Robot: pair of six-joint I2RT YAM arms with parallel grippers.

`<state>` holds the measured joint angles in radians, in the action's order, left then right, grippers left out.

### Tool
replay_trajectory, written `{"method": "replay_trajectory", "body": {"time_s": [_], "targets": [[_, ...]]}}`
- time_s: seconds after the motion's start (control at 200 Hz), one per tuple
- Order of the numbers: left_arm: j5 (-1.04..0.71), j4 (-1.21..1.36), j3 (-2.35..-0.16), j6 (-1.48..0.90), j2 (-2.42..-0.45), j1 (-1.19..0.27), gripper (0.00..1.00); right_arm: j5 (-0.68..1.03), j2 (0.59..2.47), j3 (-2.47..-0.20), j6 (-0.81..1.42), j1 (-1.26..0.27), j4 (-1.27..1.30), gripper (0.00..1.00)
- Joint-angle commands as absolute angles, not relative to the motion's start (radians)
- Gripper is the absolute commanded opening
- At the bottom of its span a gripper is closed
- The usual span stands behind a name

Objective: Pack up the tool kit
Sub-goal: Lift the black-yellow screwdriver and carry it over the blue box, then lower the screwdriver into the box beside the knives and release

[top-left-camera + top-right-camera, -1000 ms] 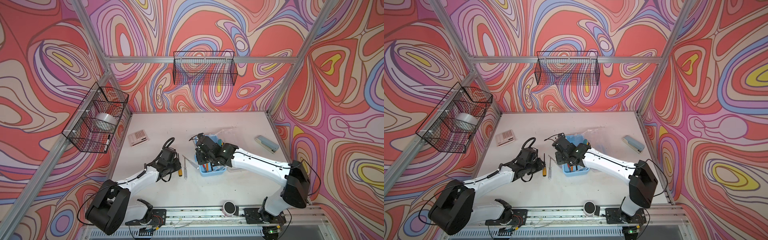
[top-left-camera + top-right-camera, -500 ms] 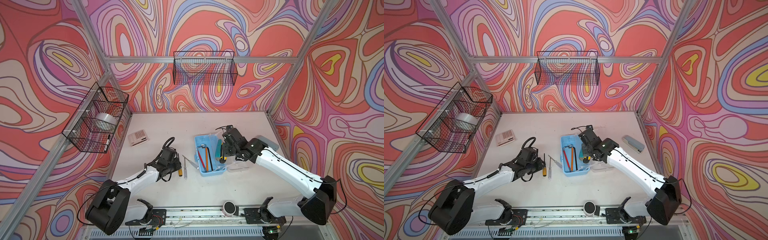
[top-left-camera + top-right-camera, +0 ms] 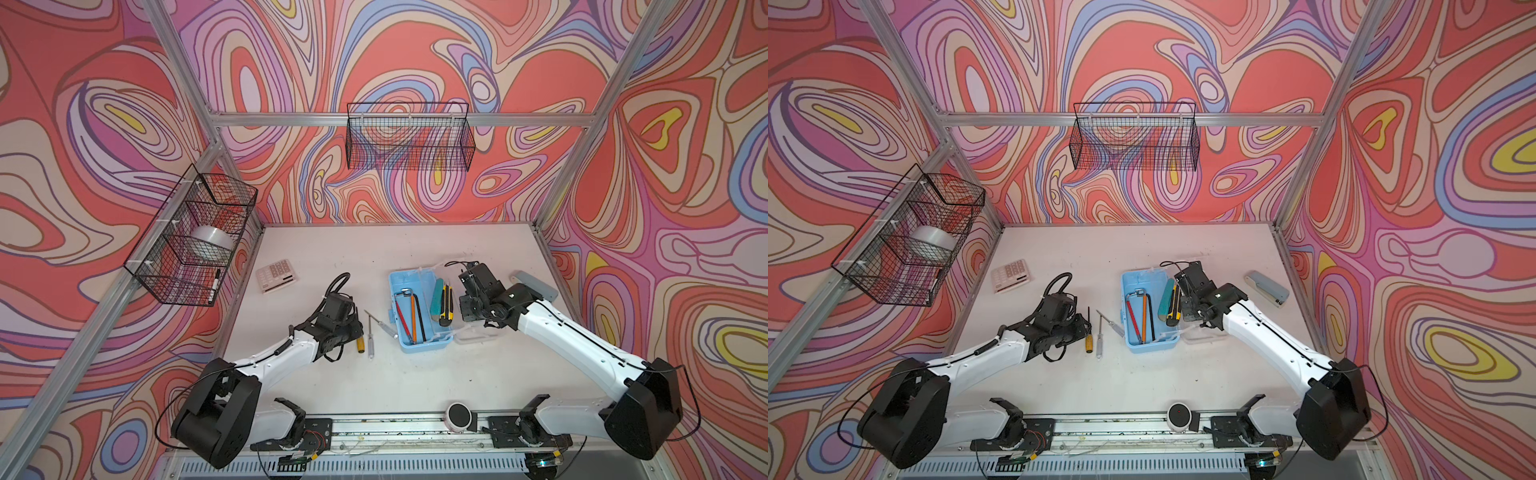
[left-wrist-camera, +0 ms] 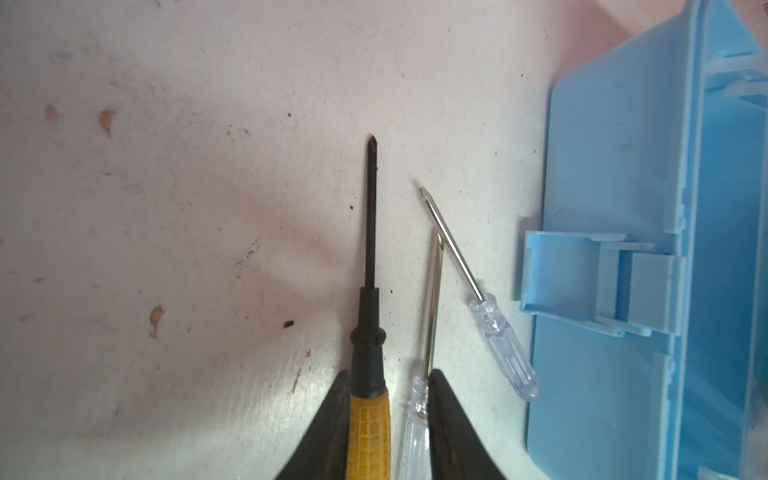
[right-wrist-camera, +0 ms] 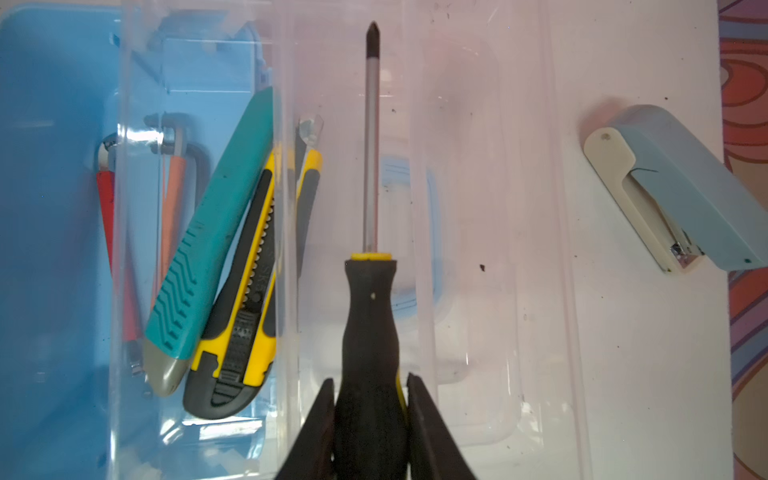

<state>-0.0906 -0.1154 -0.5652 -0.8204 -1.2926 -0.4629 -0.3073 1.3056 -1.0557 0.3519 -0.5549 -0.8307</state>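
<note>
The case [image 3: 424, 348] sits open on the desk [image 3: 374, 249], with its clear lid [image 3: 473, 337] laid out on the right arm's side. Inside lie the hex keys [image 3: 409, 309] and, along the lid-side wall, a teal cutter [image 5: 212, 232] touching a yellow-black cutter [image 5: 245, 291]. Over the lid, just beside the case, the right end effector [image 5: 370, 378] is clamped on a black screwdriver [image 5: 370, 311]. On the case's other side the left end effector [image 4: 389, 371] is low at the desk with its jaws apart. They straddle the handles of a yellow screwdriver [image 4: 368, 424] and a clear screwdriver [image 4: 417, 428], both lying flat. A second clear screwdriver [image 4: 503, 345] lies between them and the case, its shaft meeting the first one's tip. Beyond the lid lies the stapler [image 5: 681, 183], well apart from the case.
</note>
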Motion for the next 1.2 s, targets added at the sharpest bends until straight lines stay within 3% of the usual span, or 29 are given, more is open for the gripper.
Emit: {"method": "replay_trajectory", "body": {"time_s": [0.0,0.361,0.536,0.826,1.192], "targets": [[-0.086,-0.139,-0.6,-0.807,-1.3,-0.463,0.32,-0.298,1.322,-1.043,0.346,-0.546,-0.785,0.0],[-0.088,-0.149,-0.618,-0.798,-1.31,-0.462,0.32,-0.288,1.345,-1.026,0.354,-0.536,-0.768,0.0],[-0.089,-0.15,-0.619,-0.797,-1.311,-0.462,0.32,-0.285,1.354,-1.025,0.353,-0.532,-0.764,0.19],[-0.089,-0.15,-0.618,-0.799,-1.31,-0.462,0.32,-0.277,1.373,-1.032,0.353,-0.529,-0.758,0.4],[-0.071,-0.169,-0.627,-0.784,-1.292,-0.461,0.32,-0.274,1.304,-1.135,0.345,-0.529,-0.817,0.43]]}}
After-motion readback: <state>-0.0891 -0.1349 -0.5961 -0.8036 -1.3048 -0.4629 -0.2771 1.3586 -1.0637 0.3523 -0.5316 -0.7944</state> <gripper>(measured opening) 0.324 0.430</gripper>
